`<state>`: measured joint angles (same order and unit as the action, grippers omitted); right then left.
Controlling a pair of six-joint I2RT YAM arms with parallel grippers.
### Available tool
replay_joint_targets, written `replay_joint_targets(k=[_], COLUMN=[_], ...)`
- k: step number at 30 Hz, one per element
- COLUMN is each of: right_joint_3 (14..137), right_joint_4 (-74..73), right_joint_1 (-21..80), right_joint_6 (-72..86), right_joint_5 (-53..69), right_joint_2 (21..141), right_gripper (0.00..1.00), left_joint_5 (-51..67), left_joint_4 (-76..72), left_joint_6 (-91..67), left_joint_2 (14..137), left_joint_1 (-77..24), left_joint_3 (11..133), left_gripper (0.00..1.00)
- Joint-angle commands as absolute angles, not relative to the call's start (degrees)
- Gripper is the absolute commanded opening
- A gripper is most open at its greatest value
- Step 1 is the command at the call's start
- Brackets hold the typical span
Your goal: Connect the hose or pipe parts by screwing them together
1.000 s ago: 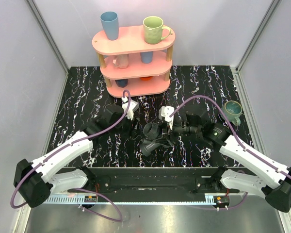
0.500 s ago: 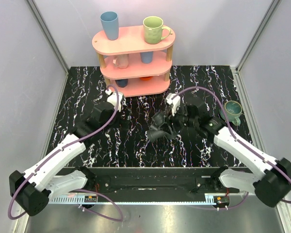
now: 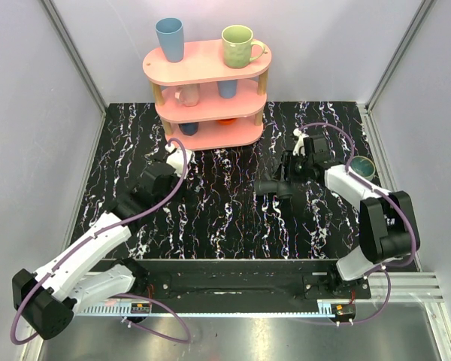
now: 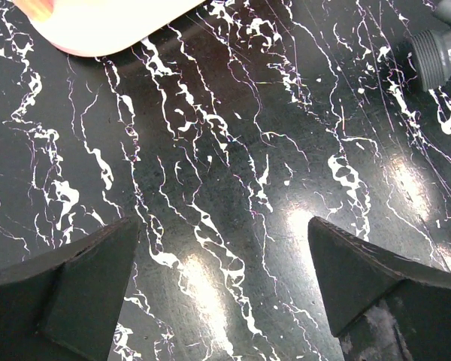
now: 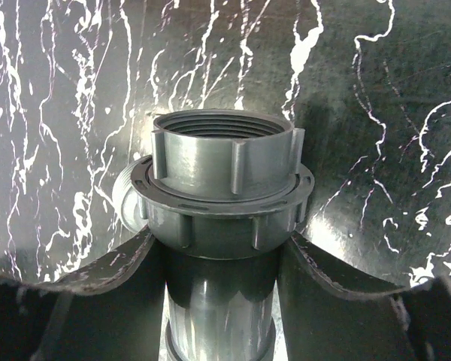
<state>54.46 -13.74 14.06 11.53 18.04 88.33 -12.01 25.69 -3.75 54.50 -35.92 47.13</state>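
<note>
Because the hose or pipe parts [image 3: 273,186] sit entirely in the right gripper [image 3: 287,179], the relation that matters is how they lie from the empty left gripper [image 4: 222,278]. They are well apart from it, off to its right across the marbled table [image 3: 225,226]. In the left wrist view only 1 grey threaded end shows, at the upper right corner. The long axis of the parts runs roughly across the table, with the free end pointing toward the left arm. The right arm is plainly the nearer: its 2 fingers [image 5: 105,278] clamp the smooth barrel just below the ribbed collar, at about half spread. The collar's threaded mouth faces away from that wrist, and a short side stub juts out to one side. The left jaws stand as wide as they go, holding and touching nothing, above bare table near the foot of the pink shelf [image 3: 210,137]. The pieces look joined; how tightly, I cannot tell.
</note>
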Motion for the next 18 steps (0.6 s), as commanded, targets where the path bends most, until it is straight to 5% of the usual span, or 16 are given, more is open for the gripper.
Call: replay_joint_targets(k=[1,7,8,11,18], right_joint_3=[58.27,58.10,58.01,57.66,59.94], right_joint_4=[-10.02,-9.67,-9.67,-10.10,-15.64], right_joint_1=[11.34,7.39,7.12,6.59,5.89], right_joint_6=[15.73,17.23,17.14,17.05,16.08], right_joint_5=[18.63,20.04,19.78,18.99,16.09], right_joint_2=[91.14,94.13,94.22,93.52,92.99], right_gripper=[0.17,0.25,0.37,0.51,0.74], left_joint_5=[-10.90,-11.16,-11.16,-11.95,-12.13], left_joint_4=[24.26,24.00,23.91,23.99,24.08], left_joint_6=[-1.94,-2.72,-2.64,-2.55,-2.46], left_joint_2=[52.47,53.00,52.91,53.00,52.82], left_joint_1=[-36.12,-36.21,-36.21,-36.30,-36.30], left_joint_3=[46.85,46.85,46.76,46.67,46.85], left_gripper=[0.99,0.99,0.99,0.99,0.99])
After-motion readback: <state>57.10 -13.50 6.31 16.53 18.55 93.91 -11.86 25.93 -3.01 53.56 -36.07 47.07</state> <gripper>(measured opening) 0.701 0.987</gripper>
